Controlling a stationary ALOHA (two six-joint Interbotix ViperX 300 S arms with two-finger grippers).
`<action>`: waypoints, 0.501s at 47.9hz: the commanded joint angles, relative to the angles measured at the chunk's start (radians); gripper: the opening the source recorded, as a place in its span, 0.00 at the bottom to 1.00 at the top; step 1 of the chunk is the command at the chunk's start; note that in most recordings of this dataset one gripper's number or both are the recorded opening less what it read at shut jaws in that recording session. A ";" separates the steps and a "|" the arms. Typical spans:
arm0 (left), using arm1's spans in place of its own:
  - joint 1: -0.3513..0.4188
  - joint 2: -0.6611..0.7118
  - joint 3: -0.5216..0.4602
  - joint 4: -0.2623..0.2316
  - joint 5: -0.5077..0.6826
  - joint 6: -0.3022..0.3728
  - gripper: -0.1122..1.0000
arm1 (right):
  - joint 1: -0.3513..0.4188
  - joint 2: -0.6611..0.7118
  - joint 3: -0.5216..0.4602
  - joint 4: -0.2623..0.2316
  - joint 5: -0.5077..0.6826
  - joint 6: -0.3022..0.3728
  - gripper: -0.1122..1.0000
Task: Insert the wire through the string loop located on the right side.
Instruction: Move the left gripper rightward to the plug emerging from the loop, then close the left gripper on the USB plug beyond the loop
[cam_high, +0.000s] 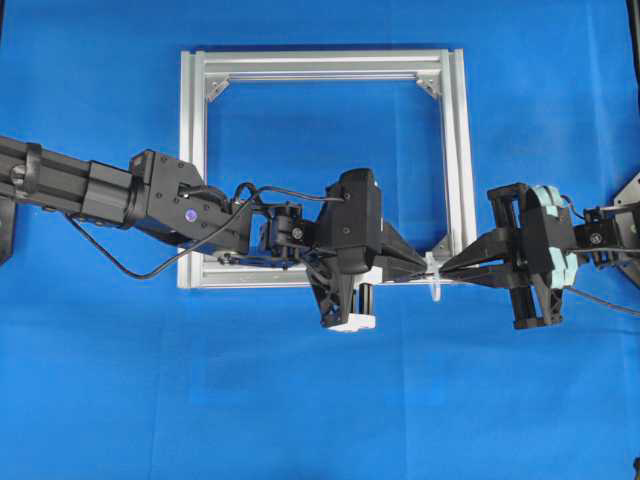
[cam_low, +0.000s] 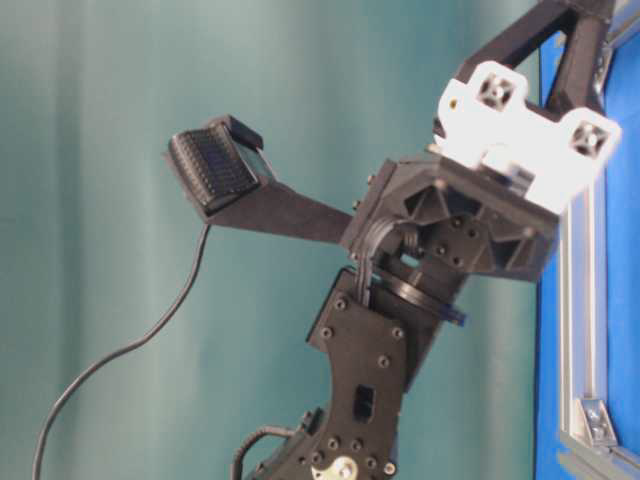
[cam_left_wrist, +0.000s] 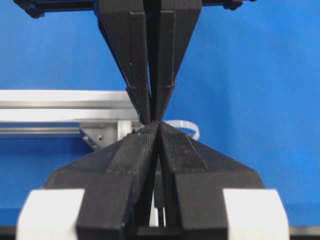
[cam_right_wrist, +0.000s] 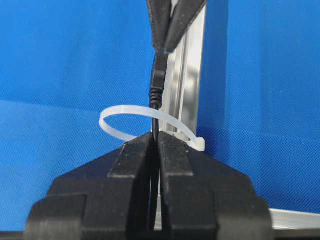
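The wire (cam_right_wrist: 155, 100), thin and black with a ribbed collar, runs straight through the whitish string loop (cam_right_wrist: 131, 107) at the frame's lower right corner. My right gripper (cam_right_wrist: 156, 136) is shut on the wire just on the near side of the loop. On the far side, the left gripper's fingers (cam_right_wrist: 172, 25) pinch the wire's thicker part. From overhead, the left gripper (cam_high: 428, 270) and right gripper (cam_high: 443, 270) meet tip to tip over the string loop (cam_high: 437, 290). In the left wrist view, my left gripper (cam_left_wrist: 158, 126) is shut, with a dark ribbed piece of the wire between its fingers.
The silver aluminium frame (cam_high: 460, 150) lies flat on the blue cloth, its right rail (cam_right_wrist: 192, 75) just behind the loop. A corner bracket (cam_left_wrist: 95, 136) sits close to the left fingertips. My left arm stretches across the frame's lower rail (cam_high: 240, 278).
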 joint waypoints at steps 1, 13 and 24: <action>-0.005 -0.018 -0.011 0.003 -0.002 0.000 0.11 | 0.000 -0.006 -0.017 0.002 -0.006 0.002 0.07; -0.005 -0.018 -0.011 0.003 0.000 -0.002 0.68 | 0.000 -0.005 -0.015 0.002 -0.006 0.000 0.07; -0.003 -0.018 -0.008 0.002 0.002 -0.002 0.87 | -0.002 -0.006 -0.017 0.002 -0.005 0.000 0.07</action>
